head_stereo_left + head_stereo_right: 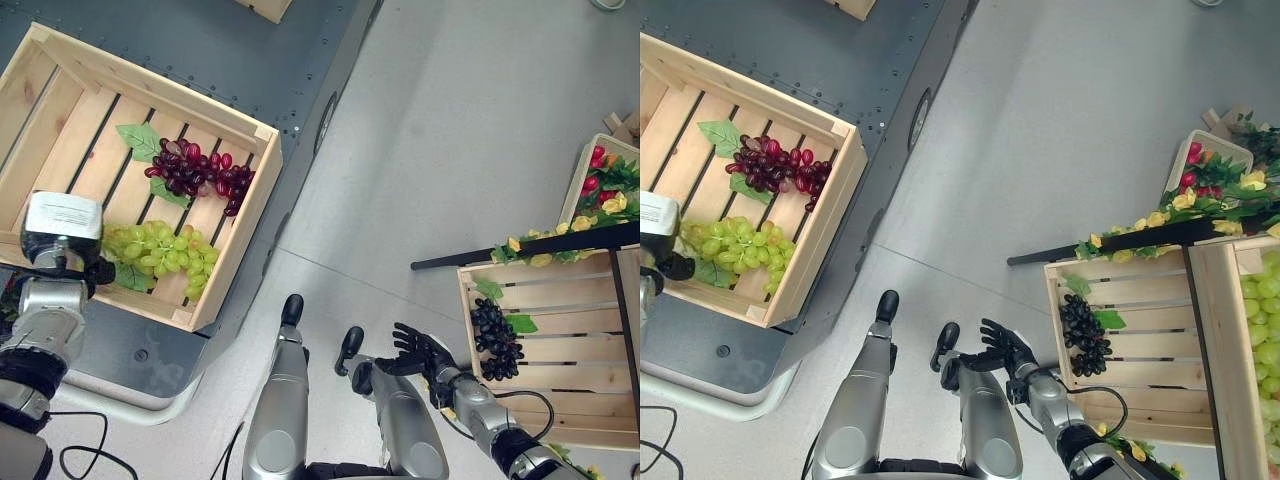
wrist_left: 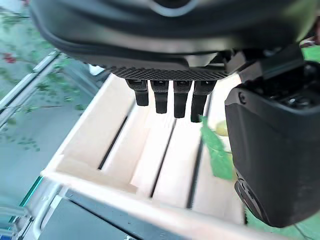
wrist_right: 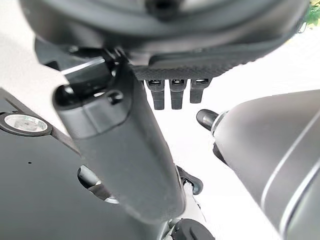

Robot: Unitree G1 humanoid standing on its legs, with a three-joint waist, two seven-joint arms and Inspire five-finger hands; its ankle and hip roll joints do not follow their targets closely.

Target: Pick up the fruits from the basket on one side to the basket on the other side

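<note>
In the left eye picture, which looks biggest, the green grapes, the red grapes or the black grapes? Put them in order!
1. Green grapes, largest.
2. Red grapes, nearly as large; close call.
3. Black grapes, smallest.

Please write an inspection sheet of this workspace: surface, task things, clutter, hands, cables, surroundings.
Surface: grey floor, dark platform.
Task things: left crate holds red grapes and green grapes; right crate holds dark grapes.
Clutter: nothing seen.
Hands: left hand open over the left crate, holding nothing; right hand open, empty, above the floor beside the right crate.
Cables: black cables by the left arm and along the right arm.
Surroundings: yellow and red flowers behind the right crate.
</note>
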